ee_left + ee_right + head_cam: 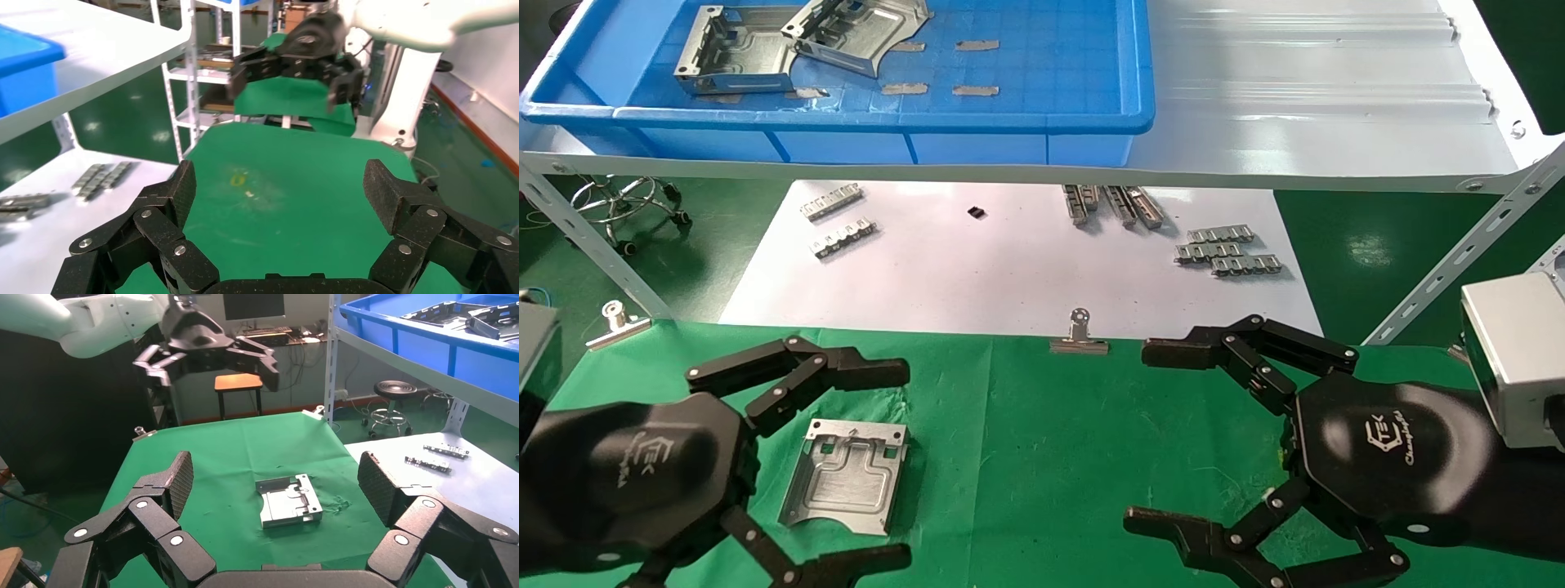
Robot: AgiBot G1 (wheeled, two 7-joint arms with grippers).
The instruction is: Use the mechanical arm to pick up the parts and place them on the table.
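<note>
Green cloth table [1026, 457], head view: one plate [846, 475] lies flat near the left edge, beside the left gripper [878, 465], fingers spread wide, holding nothing. Two more plates [797, 45] sit in the blue bin [1009, 122]. Right gripper [1164, 437] hovers by the right edge, spread, empty.

Left wrist view: its fingers [177, 193] gape over bare cloth; plate hidden.

Right wrist view: plate [287, 501] sits mid-cloth between splayed fingers [174, 478], untouched.

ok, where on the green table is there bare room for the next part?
Widest bare patch: the green table between the placed part and the right tool, below the middle binder clip. The strip around the part is crowded by the open left tool. Two parts remain in the blue bin.
</note>
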